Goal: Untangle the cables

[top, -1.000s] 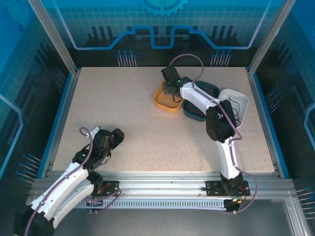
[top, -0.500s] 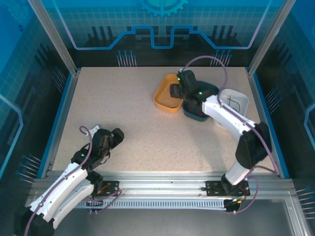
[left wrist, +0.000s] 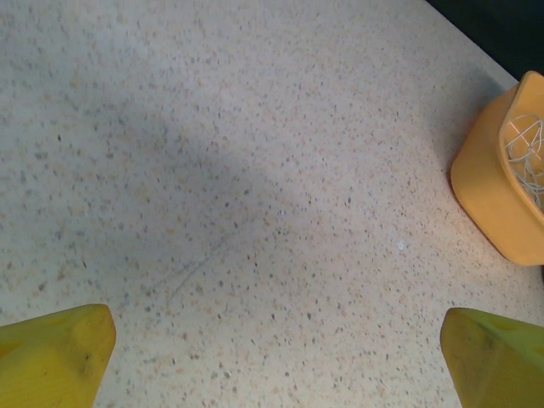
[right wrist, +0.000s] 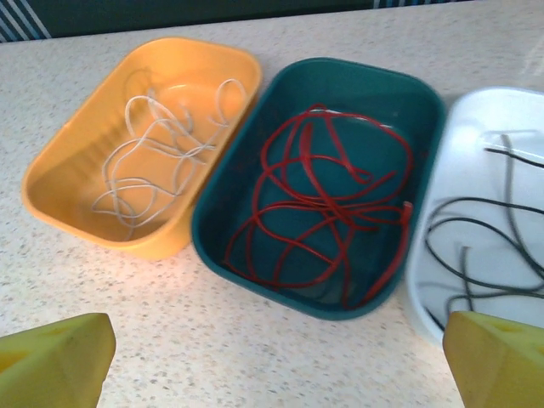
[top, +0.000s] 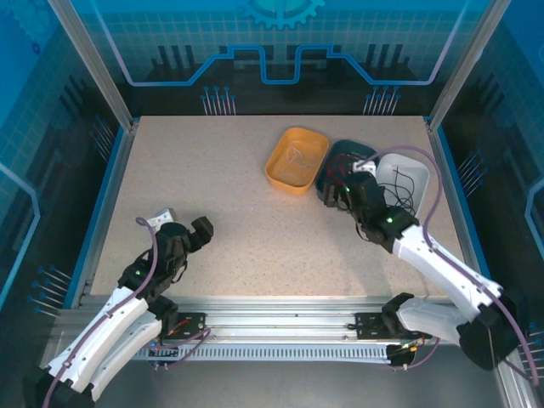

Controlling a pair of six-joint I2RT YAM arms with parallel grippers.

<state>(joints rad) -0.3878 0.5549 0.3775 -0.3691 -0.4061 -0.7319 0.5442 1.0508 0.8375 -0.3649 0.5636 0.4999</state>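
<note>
Cables: separated by colour, one per tray, across the upper part of the right wrist view. White cable [right wrist: 157, 161] loose in the orange tray [right wrist: 93, 229] at left; red cable [right wrist: 327, 204] looped in the teal tray [right wrist: 357, 72] at centre; black cable [right wrist: 484, 246] in the white tray [right wrist: 510, 110] at the right edge. No strand crossing from one tray to the next.

Change over the last second: right gripper [top: 338, 192] withdrawn from above the orange tray toward the lower right of the top view, now at the near edge of the teal tray. Fingers [right wrist: 51, 357] gone from partly closed to fully spread, holding nothing. Judged a release of the white cable, with separation apparently complete. Left gripper [top: 181, 225] slightly raised at lower left, fingers spread, nothing between them.

View differences: strand routing and colour legible from the right wrist. From the top, red strands partly masked by the arm, but both arm poses and the tray row on the counter [top: 212, 187] laid out. From the left wrist, bare counter, plus an orange tray corner with white loops at the right edge.
</note>
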